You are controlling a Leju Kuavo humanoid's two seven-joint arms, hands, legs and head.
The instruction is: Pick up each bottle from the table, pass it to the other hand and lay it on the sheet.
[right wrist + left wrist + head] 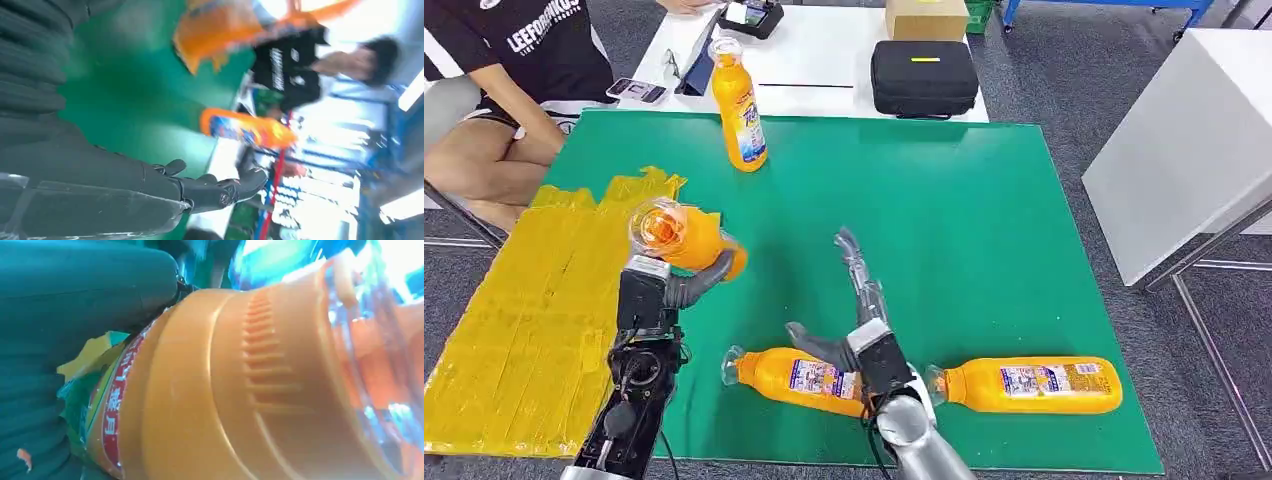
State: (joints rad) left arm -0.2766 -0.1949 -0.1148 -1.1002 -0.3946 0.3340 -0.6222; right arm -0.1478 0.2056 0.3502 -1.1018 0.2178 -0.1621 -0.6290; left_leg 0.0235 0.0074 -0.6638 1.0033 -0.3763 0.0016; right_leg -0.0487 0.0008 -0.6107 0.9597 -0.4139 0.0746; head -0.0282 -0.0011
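Observation:
My left hand grips an orange bottle above the green table's left part, its clear cap toward me; up close the bottle lies against my thumb. My right hand is open over the table's middle, fingers stretched forward, holding nothing; its fingers show spread above the green surface. Two orange bottles lie near the front edge, one partly under my right wrist, the other to its right. A third bottle stands upright at the back, also blurred in the right wrist view. The yellow sheet lies at the left.
A person sits at the back left beside the sheet. Behind the green table a white table carries a black case, a cardboard box and a phone. Another white table stands at the right.

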